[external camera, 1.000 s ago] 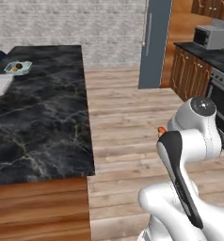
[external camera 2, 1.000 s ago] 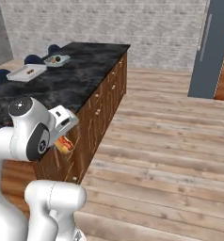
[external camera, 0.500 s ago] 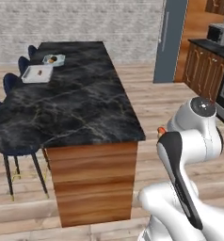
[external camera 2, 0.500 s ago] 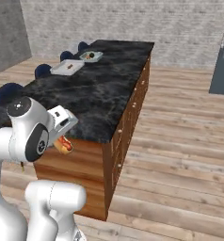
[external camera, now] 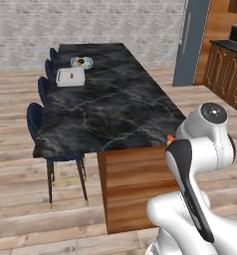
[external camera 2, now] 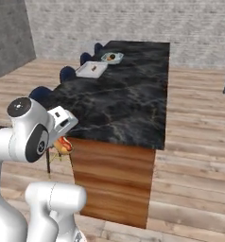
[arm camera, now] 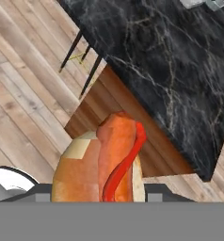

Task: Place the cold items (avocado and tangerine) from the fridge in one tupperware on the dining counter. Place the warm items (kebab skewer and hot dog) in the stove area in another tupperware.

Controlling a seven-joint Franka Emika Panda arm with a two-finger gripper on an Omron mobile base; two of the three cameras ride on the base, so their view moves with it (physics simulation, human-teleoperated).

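Observation:
My gripper (external camera 2: 62, 141) is shut on the hot dog (arm camera: 109, 160), an orange sausage in a tan bun with a red stripe, held close to my body. The hot dog hides the fingertips in the hand view. Its tip shows beside my arm (external camera: 169, 138). Far down the black marble dining counter (external camera: 115, 109) stand two tupperwares: a white square one (external camera: 70, 76) and a pale blue one (external camera: 81, 62) behind it. From the right they show as the white tupperware (external camera 2: 91, 69) and the blue tupperware (external camera 2: 112, 57). Small things lie in both, too small to name as avocado, tangerine or kebab skewer.
Several blue chairs (external camera: 41, 112) line the counter's left side. The counter's wooden end panel (external camera 2: 116, 182) faces me, close ahead. Plank floor (external camera 2: 194, 142) runs along the counter's right. A grey fridge side (external camera: 191, 42) and wooden cabinets (external camera: 225, 67) stand at the right.
The whole picture has swung as the base drove and turned: the counter now lies lengthwise ahead, its near end close. The hot dog stays in my shut gripper.

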